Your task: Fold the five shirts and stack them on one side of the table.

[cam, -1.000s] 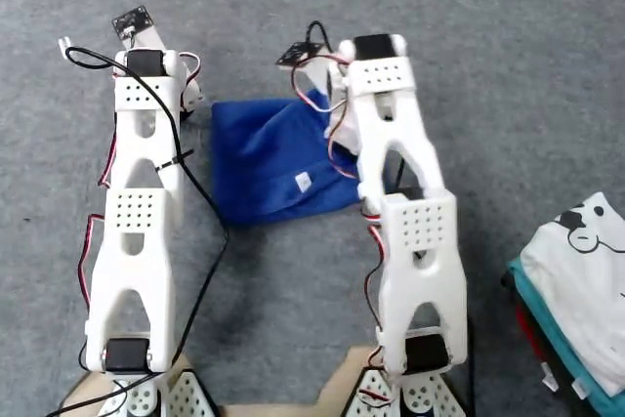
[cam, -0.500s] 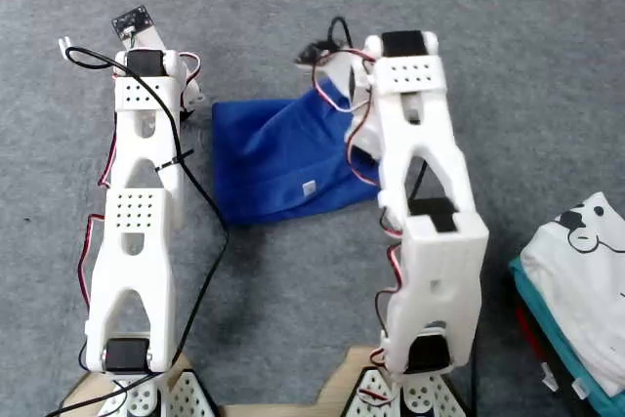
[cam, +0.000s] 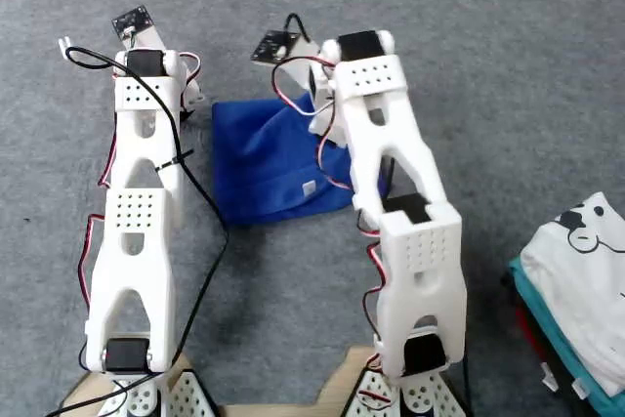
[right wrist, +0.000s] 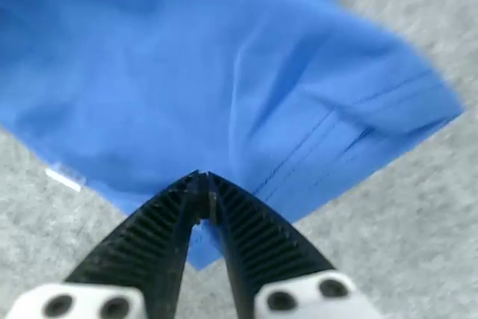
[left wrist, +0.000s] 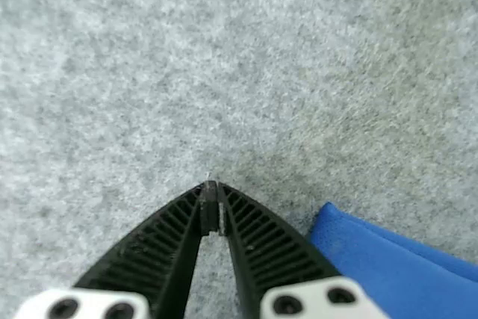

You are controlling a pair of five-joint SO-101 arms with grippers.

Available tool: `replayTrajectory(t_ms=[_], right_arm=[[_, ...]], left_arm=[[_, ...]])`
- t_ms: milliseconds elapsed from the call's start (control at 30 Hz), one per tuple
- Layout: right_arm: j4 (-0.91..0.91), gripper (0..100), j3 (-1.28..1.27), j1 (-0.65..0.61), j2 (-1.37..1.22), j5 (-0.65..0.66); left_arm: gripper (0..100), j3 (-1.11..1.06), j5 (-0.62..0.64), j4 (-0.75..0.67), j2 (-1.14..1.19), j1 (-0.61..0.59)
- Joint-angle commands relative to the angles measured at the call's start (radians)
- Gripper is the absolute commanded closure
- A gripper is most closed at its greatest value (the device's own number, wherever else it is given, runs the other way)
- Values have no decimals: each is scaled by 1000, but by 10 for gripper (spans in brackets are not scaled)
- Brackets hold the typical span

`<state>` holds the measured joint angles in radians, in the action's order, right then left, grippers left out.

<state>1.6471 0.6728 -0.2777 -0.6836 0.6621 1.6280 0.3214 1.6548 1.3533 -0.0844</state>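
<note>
A blue shirt point(cam: 264, 168) lies bunched on the grey table between the two arms, a small white tag point(cam: 309, 188) showing on it. My right gripper point(cam: 312, 109) hangs above the right part of the shirt, shut with nothing in it. In the right wrist view its closed tips point(right wrist: 202, 181) hang over the blue shirt point(right wrist: 187, 72). My left gripper point(left wrist: 209, 192) is shut with nothing in it, low over bare table beside the shirt's far left corner point(left wrist: 388, 267). In the high view the left gripper point(cam: 190, 100) stays just off that edge.
A stack of folded shirts point(cam: 586, 290) lies at the table's right edge, a white one with a bear print on top, teal and red beneath. Grey table point(cam: 508, 75) spreads open between the stack and the arms.
The right arm swung right, drawing the shirt's far corner with it, then came back left over the shirt. The shirt's right edge shifted with it. The left arm stayed still.
</note>
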Motion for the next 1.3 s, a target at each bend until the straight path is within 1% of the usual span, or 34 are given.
replayTrajectory(t_ms=[0,100,233,433,567,667,733,833,933,1133,1267], right_arm=[[71,994,70,62,-21,8],[130,994,74,113,-39,8],[140,994,35,168,-39,8],[140,994,-85,173,-33,9],[140,994,-159,174,24,57],[140,994,-163,182,90,60],[137,994,-122,193,145,63],[133,994,-4,182,209,60],[100,994,134,154,213,58],[-118,994,243,99,61,58],[-181,994,303,67,-64,58]], left_arm=[[979,44,3,-12,-13,11],[979,44,3,-12,-13,11],[979,44,3,-12,-13,11],[979,44,3,-12,-13,11],[979,44,8,-12,-19,3],[979,44,9,-5,-22,5],[979,44,11,0,-51,12],[979,44,14,35,-156,15],[979,41,57,63,-223,26],[979,21,84,104,-225,132],[979,-107,166,104,-225,175]])
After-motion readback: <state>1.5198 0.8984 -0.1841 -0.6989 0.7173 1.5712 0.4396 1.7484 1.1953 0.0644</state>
